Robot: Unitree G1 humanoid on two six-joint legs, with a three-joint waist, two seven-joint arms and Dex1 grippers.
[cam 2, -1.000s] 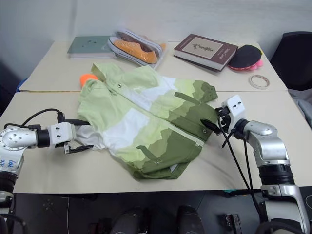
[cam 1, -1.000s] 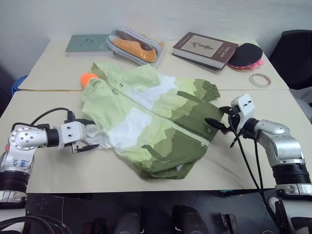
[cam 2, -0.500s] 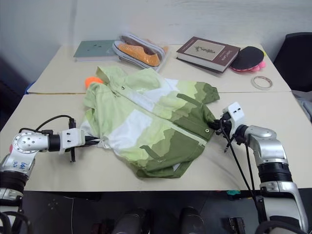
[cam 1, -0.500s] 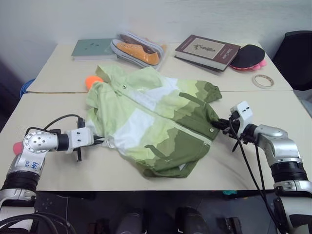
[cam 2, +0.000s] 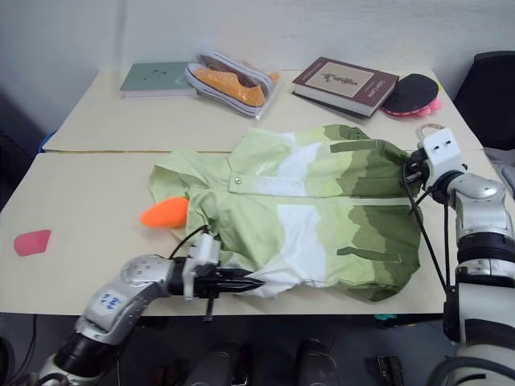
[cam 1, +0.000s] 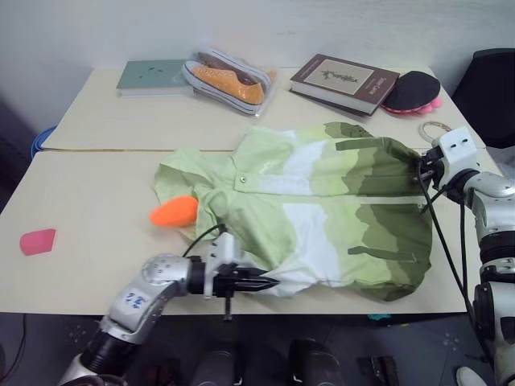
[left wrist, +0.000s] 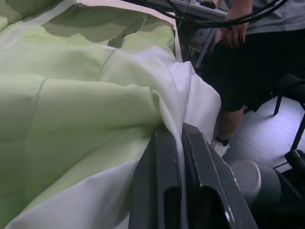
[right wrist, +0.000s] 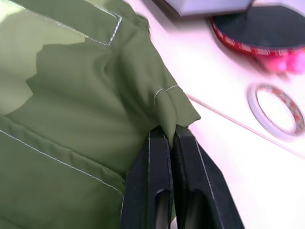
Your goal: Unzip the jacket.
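We have our left gripper (cam 1: 261,283) clamped on the white edge of the jacket (cam 1: 322,209) near the tabletop's (cam 1: 88,193) front edge, and our right gripper (cam 1: 420,170) pinching its olive hem toward the right edge. The jacket lies spread, long axis left-right, hood end leftward. The front looks closed; we judge unzipping not yet begun.

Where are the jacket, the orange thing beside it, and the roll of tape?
jacket (cam 1: 322,201), left eye view, on the white band of its front.
orange thing (cam 1: 173,211), left eye view, on its middle.
roll of tape (right wrist: 276,109), right wrist view, on its ring.
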